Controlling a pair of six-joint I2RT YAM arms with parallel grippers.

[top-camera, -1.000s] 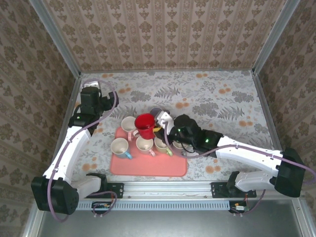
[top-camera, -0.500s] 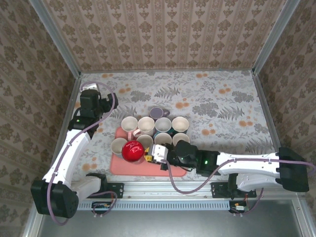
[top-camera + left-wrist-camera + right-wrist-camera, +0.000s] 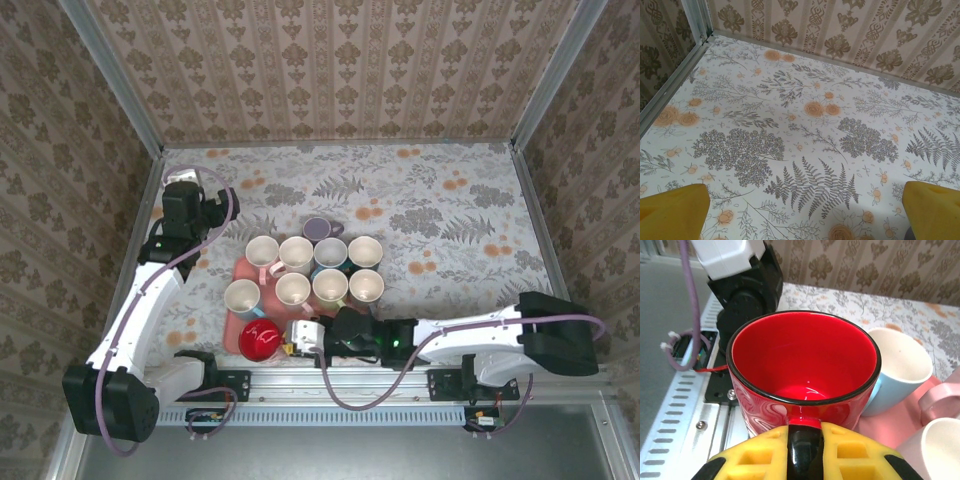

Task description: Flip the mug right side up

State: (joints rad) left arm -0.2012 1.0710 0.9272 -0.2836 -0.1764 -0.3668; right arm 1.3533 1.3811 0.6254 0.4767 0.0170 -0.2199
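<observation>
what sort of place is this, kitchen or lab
Most likely a robot test cell, not a kitchen: wallpapered panels in a metal frame, robot arms bolted to a rail, mugs on a pink tray.

Your left arm (image 3: pixel 145 300) and right arm (image 3: pixel 480 325) wear white shells between black joint housings, and a mauve cable (image 3: pixel 689 290) trails along each. By the slotted silver rail (image 3: pixel 340 412) their bases are black blocks. Your left fingers (image 3: pixel 670 212) and right fingers (image 3: pixel 760 455) are yellow, and the right ones have square recesses.
</observation>
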